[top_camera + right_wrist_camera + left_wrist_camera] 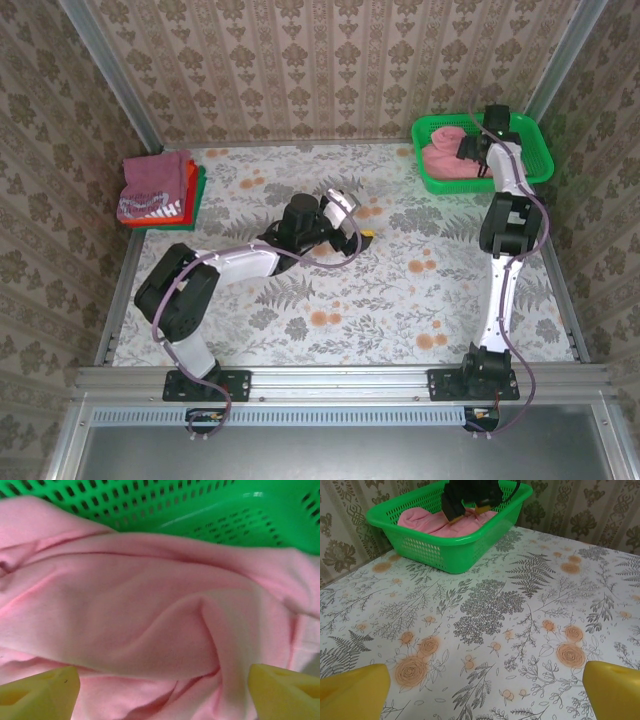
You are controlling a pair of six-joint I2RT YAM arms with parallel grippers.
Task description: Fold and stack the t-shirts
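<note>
A salmon-pink t-shirt [447, 155] lies crumpled in the green mesh basket [537, 150] at the back right. My right gripper [470, 148] reaches down into the basket onto it. In the right wrist view the gripper [162, 690] stands open, its yellow fingertips [40, 692] wide apart, with folds of the pink t-shirt [150, 610] bulging between them. Folded t-shirts [155, 188] are stacked at the back left, maroon with white print on top, red-orange and green edges below. My left gripper [362, 235] hovers open over the table's middle, nothing between its fingers [355, 692].
The basket [450, 550] stands against the back wall's right corner, with the right arm [465, 500] dipping into it over the pink cloth [427, 522]. Wallpapered walls close in the flowered table [330, 320] on three sides. Green basket wall [200, 505] rises just behind the shirt.
</note>
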